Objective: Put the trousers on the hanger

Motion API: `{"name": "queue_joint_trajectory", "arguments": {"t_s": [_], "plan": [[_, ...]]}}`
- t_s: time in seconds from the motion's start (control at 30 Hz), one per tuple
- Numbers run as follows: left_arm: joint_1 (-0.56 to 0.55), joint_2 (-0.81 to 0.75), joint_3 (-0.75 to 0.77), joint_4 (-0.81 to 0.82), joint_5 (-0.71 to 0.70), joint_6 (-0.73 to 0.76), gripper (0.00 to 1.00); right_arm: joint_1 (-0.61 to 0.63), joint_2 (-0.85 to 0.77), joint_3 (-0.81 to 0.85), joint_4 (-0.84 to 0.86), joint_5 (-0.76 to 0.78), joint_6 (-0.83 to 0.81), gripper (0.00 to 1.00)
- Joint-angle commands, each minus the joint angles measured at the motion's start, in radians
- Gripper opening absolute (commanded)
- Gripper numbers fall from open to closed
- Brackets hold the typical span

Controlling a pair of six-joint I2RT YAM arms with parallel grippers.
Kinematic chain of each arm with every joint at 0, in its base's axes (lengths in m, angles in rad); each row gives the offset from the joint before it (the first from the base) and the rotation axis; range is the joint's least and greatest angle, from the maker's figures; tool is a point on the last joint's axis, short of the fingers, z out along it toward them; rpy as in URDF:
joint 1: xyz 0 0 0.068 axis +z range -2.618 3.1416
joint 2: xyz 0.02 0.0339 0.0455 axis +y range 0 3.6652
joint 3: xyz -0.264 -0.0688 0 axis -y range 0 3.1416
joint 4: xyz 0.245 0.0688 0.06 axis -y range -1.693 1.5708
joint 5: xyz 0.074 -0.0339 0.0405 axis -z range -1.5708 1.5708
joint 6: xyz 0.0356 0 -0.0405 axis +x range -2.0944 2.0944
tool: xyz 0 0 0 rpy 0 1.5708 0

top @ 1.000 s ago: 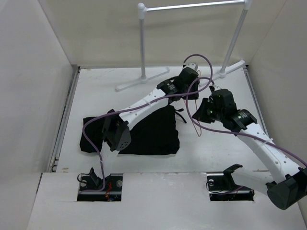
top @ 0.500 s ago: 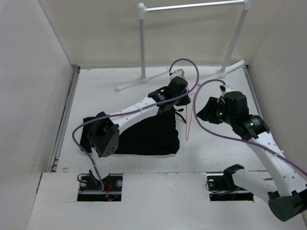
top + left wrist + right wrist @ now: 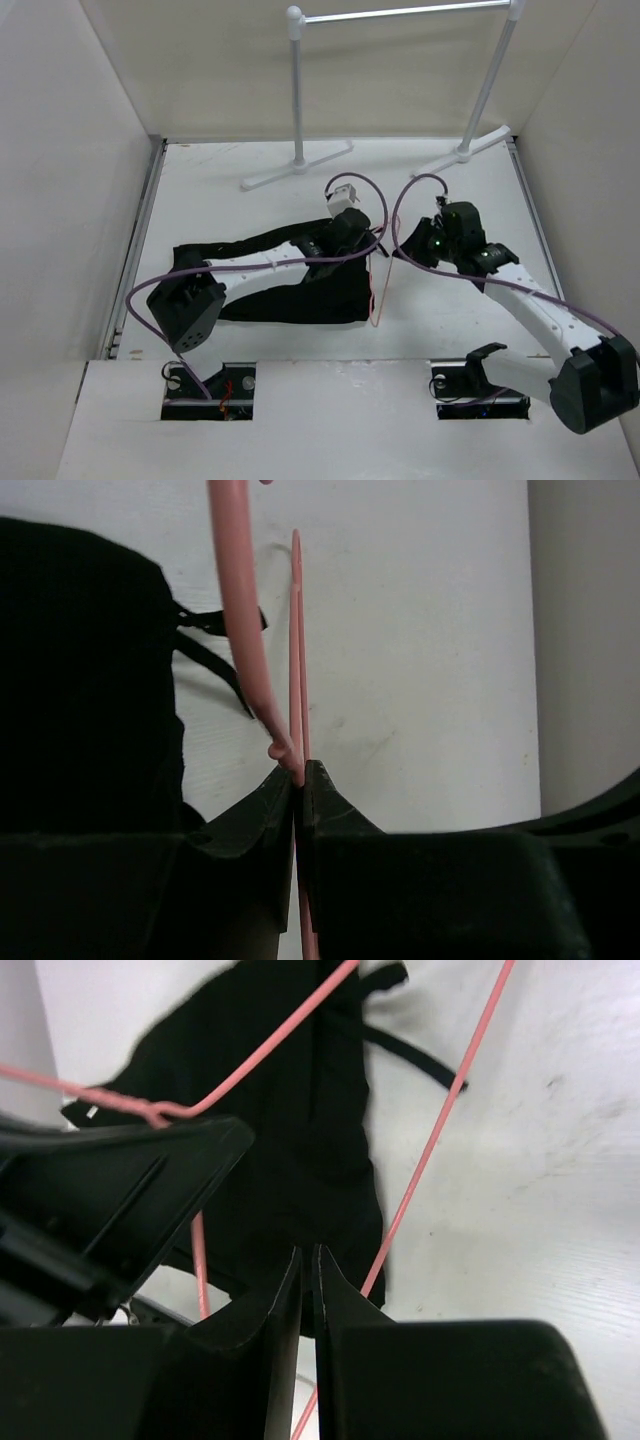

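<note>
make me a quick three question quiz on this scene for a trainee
1. True or false: the trousers already hang on the hanger.
2. The left gripper is shut on: A the hanger's wire, B the drawstring, C nothing.
3. Does anything hang on the clothes rail?
Key: 1 false, they lie on the table; 2 A; 3 no.
</note>
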Motion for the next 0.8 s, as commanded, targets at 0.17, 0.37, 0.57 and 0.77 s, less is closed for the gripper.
{"name": "queue_joint_trajectory", "arguments": {"t_s": [0.17,0.37,0.57,0.77], "plan": [[-0.040,-0.104,-0.188,0.094,-0.136,-0.068,0.00,0.077,0.183,-0.088,0.352,-0.040,0.064,0.24],[-0.080,-0.095,-0.237,0.094,-0.196,-0.100,0.00,0.122,0.332,-0.100,0.444,-0.047,0.057,0.42],[-0.099,-0.090,-0.256,0.095,-0.240,-0.118,0.00,0.137,0.411,-0.125,0.458,0.007,0.021,0.60],[-0.100,-0.084,-0.269,0.111,-0.279,-0.118,0.00,0.169,0.499,-0.155,0.567,-0.073,0.074,0.63]]}}
